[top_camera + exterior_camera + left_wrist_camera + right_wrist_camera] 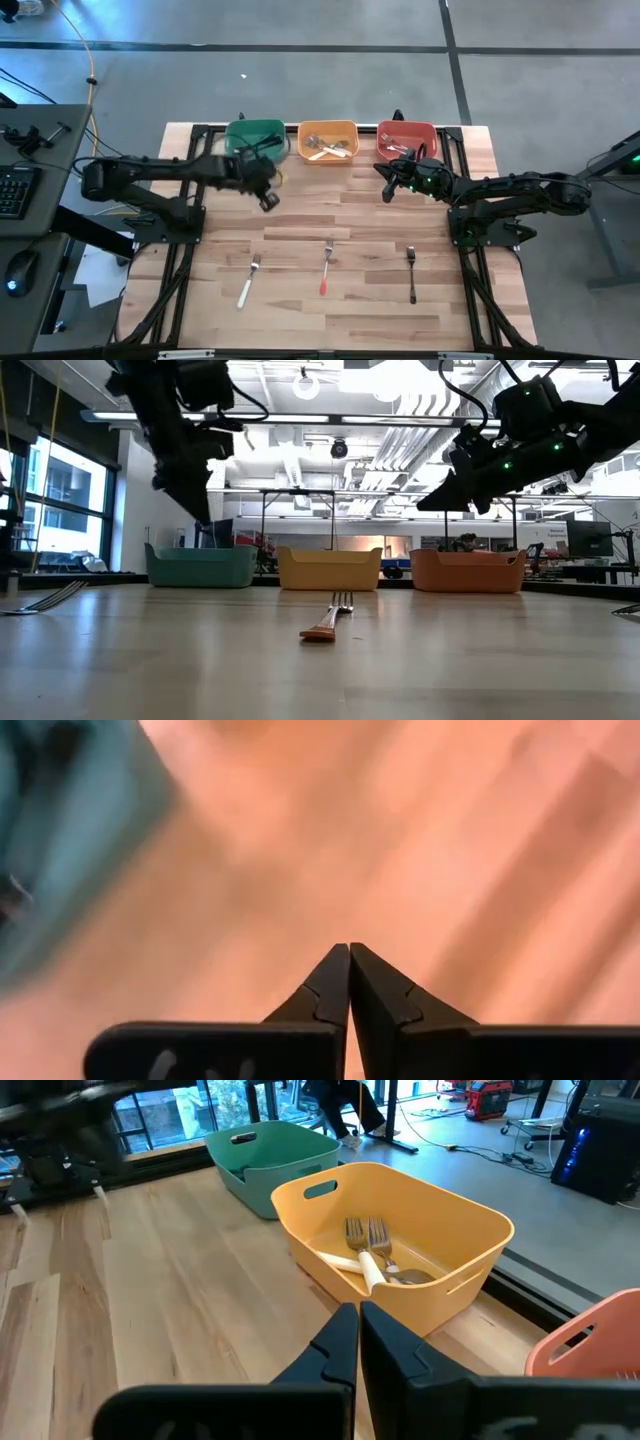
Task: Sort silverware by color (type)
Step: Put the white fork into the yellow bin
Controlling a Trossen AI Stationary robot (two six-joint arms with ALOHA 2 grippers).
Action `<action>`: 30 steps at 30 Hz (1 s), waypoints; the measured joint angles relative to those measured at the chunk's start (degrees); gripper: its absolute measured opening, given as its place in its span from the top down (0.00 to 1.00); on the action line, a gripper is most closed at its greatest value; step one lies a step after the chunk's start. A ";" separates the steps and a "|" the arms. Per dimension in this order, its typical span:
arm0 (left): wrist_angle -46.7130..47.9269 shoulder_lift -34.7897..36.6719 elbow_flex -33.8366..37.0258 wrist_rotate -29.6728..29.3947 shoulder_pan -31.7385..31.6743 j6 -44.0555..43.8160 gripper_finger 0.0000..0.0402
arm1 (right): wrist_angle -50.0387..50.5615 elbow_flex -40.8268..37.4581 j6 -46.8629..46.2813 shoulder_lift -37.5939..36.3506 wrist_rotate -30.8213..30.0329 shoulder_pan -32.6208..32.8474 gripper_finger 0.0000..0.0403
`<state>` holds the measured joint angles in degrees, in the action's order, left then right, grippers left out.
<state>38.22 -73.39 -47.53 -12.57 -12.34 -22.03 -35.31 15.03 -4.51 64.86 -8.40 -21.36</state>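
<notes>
Three forks lie flat on the wooden table: a white-handled one (248, 281), a red-handled one (326, 268) (331, 618) and a black-handled one (411, 274). Along the far edge stand a green bin (255, 137), an orange bin (328, 141) (400, 1240) with white-handled forks (368, 1256) in it, and a red bin (406, 139) holding utensils. My left gripper (268, 200) (349, 956) hangs shut and empty above the table, just near of the green bin. My right gripper (385, 190) (358, 1316) is also shut and empty, raised near of the red bin.
A black frame (195, 130) runs around the table's sides. Bare wood lies between the bins and the row of forks. A desk with a keyboard (15, 190) and a mouse stands off the table's left side.
</notes>
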 joint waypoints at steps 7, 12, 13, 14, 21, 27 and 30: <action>5.78 -0.36 0.00 6.31 15.81 -27.54 0.93 | -0.04 0.00 -0.15 0.00 0.00 0.02 1.00; 5.35 -0.99 -0.07 9.52 28.35 -46.96 0.82 | -0.09 0.00 -0.11 0.00 0.00 0.02 1.00; 5.20 -1.57 -0.07 10.34 30.70 -49.98 0.80 | -0.09 0.00 0.00 0.00 0.00 0.02 1.00; 5.24 -2.28 -0.07 11.44 32.77 -52.46 0.77 | -0.10 0.00 0.00 0.00 0.00 0.02 1.00; 4.56 -10.36 -0.07 14.88 42.07 -65.96 0.64 | -0.13 0.00 0.02 0.00 0.00 0.02 1.00; 2.72 -16.54 -0.01 15.20 43.17 -68.84 0.60 | -0.15 0.00 0.02 0.00 0.00 0.02 1.00; -0.33 -18.59 0.00 15.27 43.17 -68.89 0.60 | -0.17 0.00 -0.15 0.00 0.00 0.02 1.00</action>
<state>37.90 -91.98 -47.53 2.70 30.83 -90.91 -35.48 15.03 -4.67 64.86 -8.40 -21.34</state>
